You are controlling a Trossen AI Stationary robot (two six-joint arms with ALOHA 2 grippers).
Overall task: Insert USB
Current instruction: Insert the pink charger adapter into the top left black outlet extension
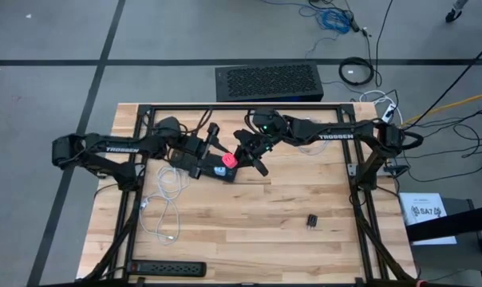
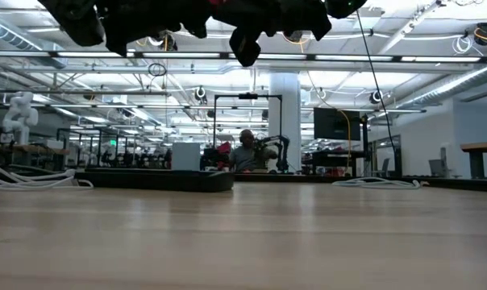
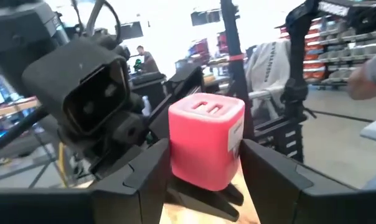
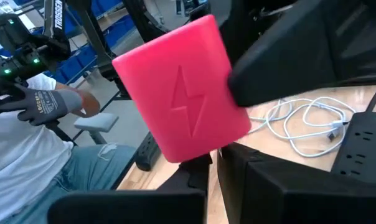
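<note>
While the right gripper [image 1: 242, 156] clamps the red charger [image 1: 227, 160], the left gripper [image 1: 215, 165] flanks it, spread.

Both dark six-joint arms reach inward from opposite side edges of the tabletop and meet near the middle of its far half. The left gripper [image 1: 213, 163] sits at the end of a nearly straight, raised arm, its two dark fingers [image 3: 147, 168] spread wide apart with a gap on either side of what stands between them. The right gripper [image 1: 245, 157] angles down from a raised, bent arm, its fingers pressed together. The two grippers stand just beside each other.
</note>
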